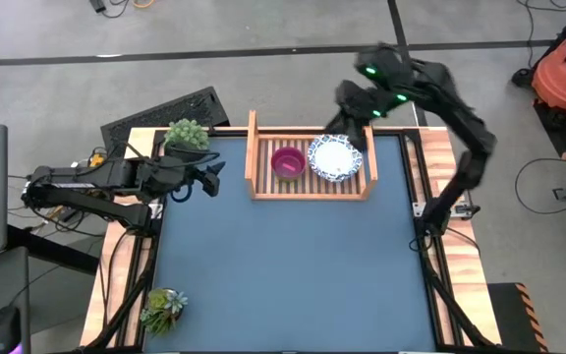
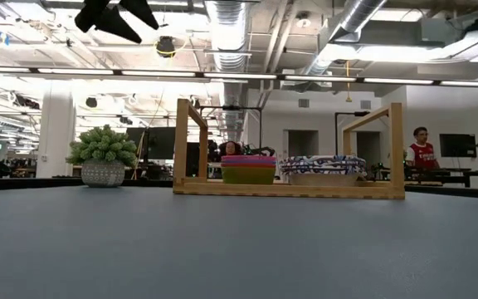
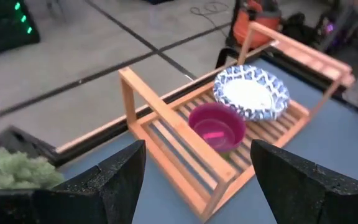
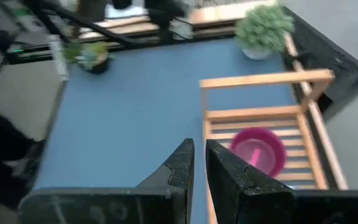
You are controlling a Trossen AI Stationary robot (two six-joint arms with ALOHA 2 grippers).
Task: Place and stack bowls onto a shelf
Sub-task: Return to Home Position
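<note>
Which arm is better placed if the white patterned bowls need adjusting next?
Probably right. The right pincer hangs above the far edge of the shelf by the white bowls; the left pincer sits off its other end, past the magenta stack.

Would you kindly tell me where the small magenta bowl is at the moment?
In the high view, the small magenta bowl tops a stack on the light wooden slatted shelf, on its left half, beside the white blue-rimmed bowls.
</note>
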